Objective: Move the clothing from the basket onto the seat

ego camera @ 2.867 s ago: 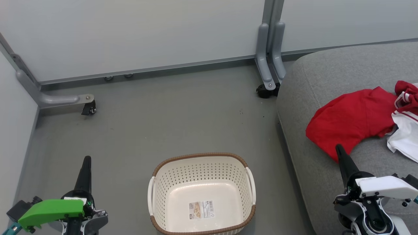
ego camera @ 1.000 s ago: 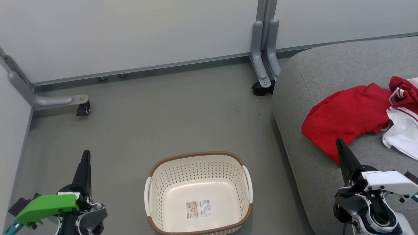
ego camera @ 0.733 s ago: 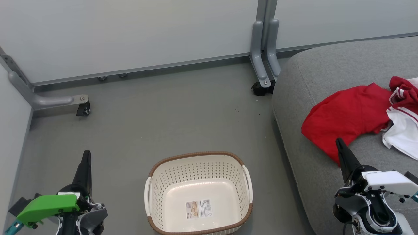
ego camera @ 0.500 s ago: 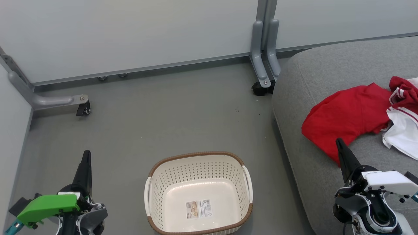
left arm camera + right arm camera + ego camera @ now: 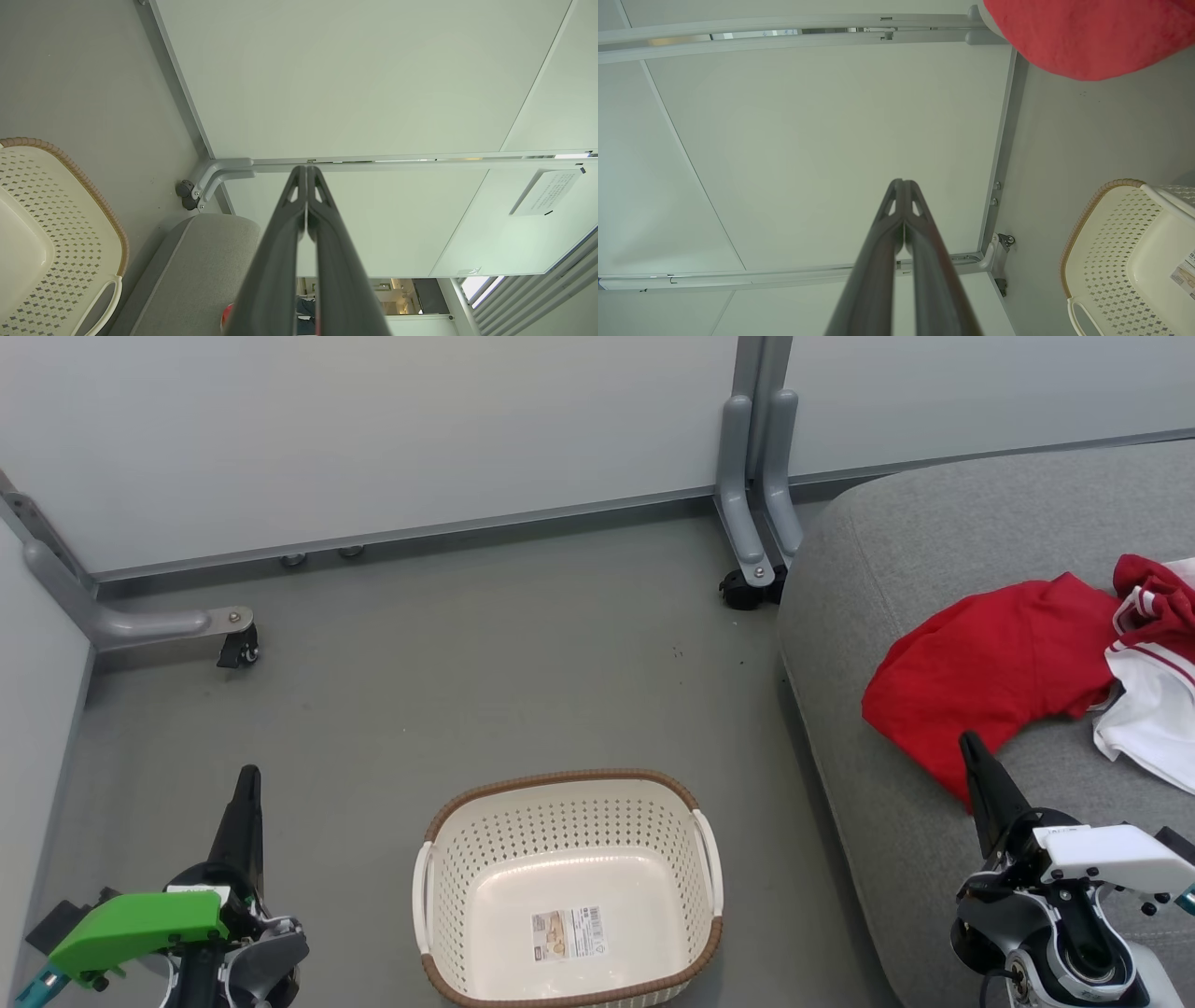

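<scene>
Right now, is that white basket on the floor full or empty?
Empty. The basket shows its bare base and label sticker; both garments lie on the grey seat.

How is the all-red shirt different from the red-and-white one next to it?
The red shirt is one plain colour; the red-and-white garment is mostly white with red parts and thin stripes. The red shirt lies spread out, nearer the basket; the red-and-white garment is bunched up, farther right and cut off by the head view's edge. Both lie on the grey seat, touching each other.
</scene>
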Tool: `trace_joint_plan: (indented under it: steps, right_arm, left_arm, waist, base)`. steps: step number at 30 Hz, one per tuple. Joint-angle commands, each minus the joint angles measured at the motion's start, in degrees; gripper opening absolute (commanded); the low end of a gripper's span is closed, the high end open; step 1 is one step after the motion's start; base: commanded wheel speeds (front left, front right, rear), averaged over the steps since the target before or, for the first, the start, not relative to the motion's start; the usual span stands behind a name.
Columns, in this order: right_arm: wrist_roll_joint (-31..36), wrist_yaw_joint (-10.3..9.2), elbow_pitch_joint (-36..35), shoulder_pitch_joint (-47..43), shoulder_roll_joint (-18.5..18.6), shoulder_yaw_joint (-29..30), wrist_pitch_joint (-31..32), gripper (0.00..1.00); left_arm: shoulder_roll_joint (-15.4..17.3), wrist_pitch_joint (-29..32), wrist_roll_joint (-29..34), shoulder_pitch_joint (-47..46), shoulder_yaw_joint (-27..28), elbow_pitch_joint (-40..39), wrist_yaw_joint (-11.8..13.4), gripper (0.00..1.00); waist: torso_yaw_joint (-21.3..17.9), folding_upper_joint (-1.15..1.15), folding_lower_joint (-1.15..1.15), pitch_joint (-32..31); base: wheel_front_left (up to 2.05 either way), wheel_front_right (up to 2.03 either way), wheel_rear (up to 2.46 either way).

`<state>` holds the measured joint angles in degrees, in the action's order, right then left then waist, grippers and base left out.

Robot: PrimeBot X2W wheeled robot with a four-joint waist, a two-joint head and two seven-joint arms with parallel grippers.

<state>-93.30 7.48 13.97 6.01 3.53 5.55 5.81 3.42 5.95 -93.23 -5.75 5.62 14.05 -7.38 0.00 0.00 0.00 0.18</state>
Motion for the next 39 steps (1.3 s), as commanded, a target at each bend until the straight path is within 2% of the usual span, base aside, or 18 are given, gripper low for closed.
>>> trace_joint_plan:
  steps: [1, 39]
  right_arm:
    - [0.3, 0.02, 0.2, 0.4, 0.0, 0.2, 0.2, 0.0]
    - [0.7, 0.02, 0.2, 0.5, -0.2, 0.5, 0.5, 0.0]
  left_arm:
    - [0.0, 0.1, 0.3, -0.9, 0.3, 0.1, -0.2, 0.0]
    - [-0.2, 0.5, 0.5, -0.9, 0.6, 0.1, -0.2, 0.0]
  waist:
    - [0.0, 0.0, 0.0, 0.0]
    - [0.0, 0.0, 0.0, 0.0]
  base:
    - [0.0, 0.0, 0.0]
    - [0.0, 0.0, 0.0]
